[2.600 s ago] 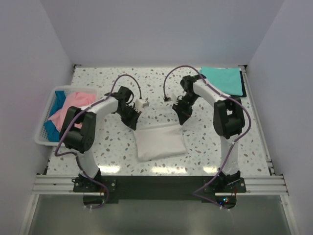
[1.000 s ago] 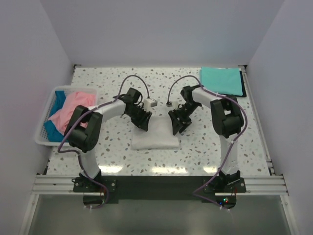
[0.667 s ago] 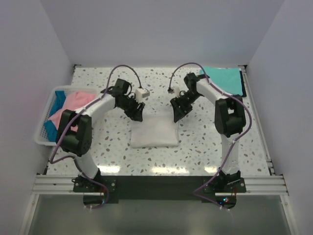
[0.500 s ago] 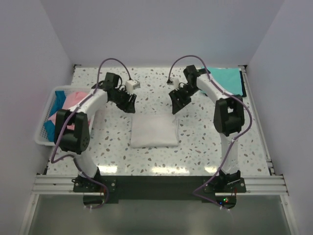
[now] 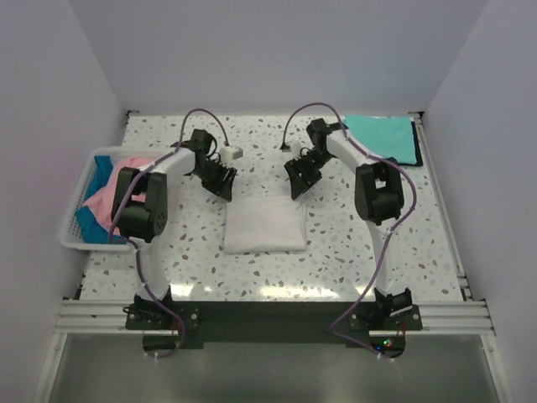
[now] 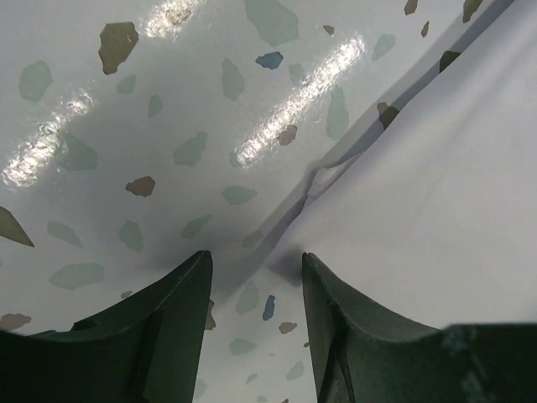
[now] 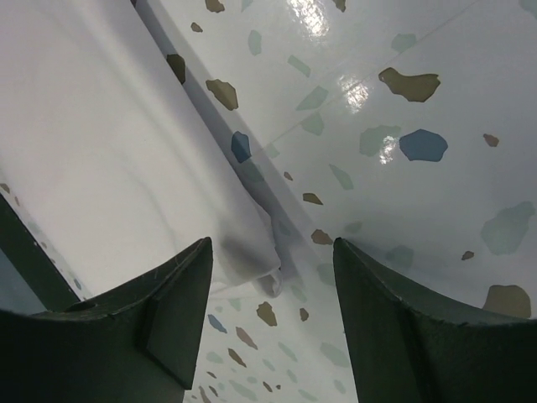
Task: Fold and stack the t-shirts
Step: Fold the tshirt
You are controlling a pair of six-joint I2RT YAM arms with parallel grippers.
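A folded white t-shirt lies in the middle of the speckled table. My left gripper hovers just beyond its far left corner, open and holding nothing; the left wrist view shows the shirt's edge to the right of the fingers. My right gripper hangs over the far right corner, open and empty, with the shirt's corner below the gap. A folded teal t-shirt rests at the far right. Pink and blue t-shirts fill the basket.
The white lattice basket stands at the table's left edge. White walls close in the table at the back and both sides. Purple cables arc above both arms.
Both grippers have let go of the white t-shirt, now folded smaller, and moved away toward its far corners. The shirt has settled flat.
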